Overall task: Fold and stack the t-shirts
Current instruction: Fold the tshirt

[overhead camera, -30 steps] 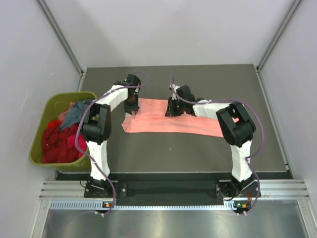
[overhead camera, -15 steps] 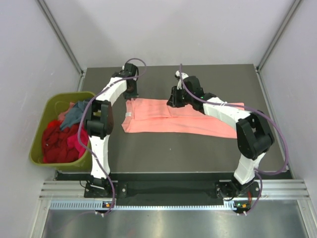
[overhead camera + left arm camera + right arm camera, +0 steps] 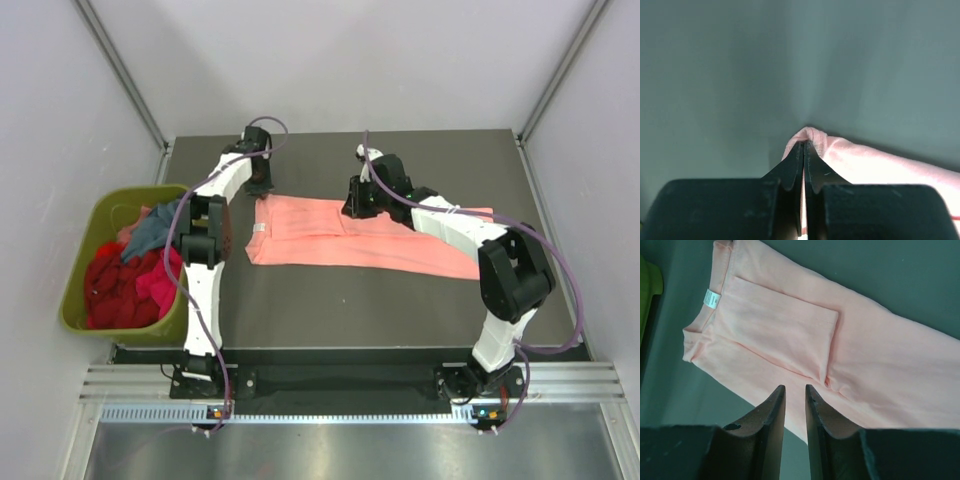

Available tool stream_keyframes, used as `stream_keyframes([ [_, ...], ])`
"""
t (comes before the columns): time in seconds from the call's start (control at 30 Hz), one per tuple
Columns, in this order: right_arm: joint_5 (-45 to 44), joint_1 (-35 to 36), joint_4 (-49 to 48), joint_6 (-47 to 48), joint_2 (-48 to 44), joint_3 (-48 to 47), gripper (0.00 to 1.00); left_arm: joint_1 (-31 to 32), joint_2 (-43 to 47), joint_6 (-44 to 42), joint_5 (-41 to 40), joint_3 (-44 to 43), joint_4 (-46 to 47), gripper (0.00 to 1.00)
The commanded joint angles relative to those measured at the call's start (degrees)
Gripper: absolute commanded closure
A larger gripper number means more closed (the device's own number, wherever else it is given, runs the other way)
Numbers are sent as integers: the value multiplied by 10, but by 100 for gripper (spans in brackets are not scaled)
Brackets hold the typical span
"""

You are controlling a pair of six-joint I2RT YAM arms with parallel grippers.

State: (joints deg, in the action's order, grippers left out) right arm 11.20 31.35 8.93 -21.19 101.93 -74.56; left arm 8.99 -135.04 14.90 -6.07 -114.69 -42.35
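The left arm stretches to 11 o'clock, jaws pinching a corner of the pink shirt; the right arm leans over this long folded band, jaws slightly apart, empty.

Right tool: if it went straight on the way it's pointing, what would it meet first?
The salmon-pink t-shirt, probably by the near edge of its folded-in sleeve. The right tool points down at the cloth with nothing between; how far off is unclear.

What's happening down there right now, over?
Left gripper shut on corner of pink shirt. Right gripper open, over it. Other shirts in green bin.
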Motion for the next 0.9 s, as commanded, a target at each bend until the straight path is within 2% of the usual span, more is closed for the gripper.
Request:
stream_keyframes([
  [0.0, -18, -7, -4, 12, -39, 0, 76, -5, -48, -6, 6, -40, 38, 100],
  [0.2, -41, -23, -12, 10, -51, -1, 77, -5, -89, 3, 4, -94, 60, 100],
  [0.33, -46, -39, -21, -3, -49, -1, 76, -5, -120, 10, 36, -152, 105, 100],
  [0.5, -54, -66, -42, -19, -45, 7, 76, -4, -149, 54, 106, -177, 265, 100],
  [0.6, -58, -80, -37, -14, -41, 6, 76, -3, -185, 80, 127, -241, 307, 100],
  [0.63, -62, -84, -32, -11, -41, 2, 76, -3, -192, 86, 142, -254, 350, 100],
  [0.73, -69, -95, -16, -1, -38, -12, 76, -3, -178, 112, 175, -259, 417, 99],
  [0.87, -94, -105, 35, 6, -42, -30, 76, -1, -103, 119, 220, -226, 418, 94],
])
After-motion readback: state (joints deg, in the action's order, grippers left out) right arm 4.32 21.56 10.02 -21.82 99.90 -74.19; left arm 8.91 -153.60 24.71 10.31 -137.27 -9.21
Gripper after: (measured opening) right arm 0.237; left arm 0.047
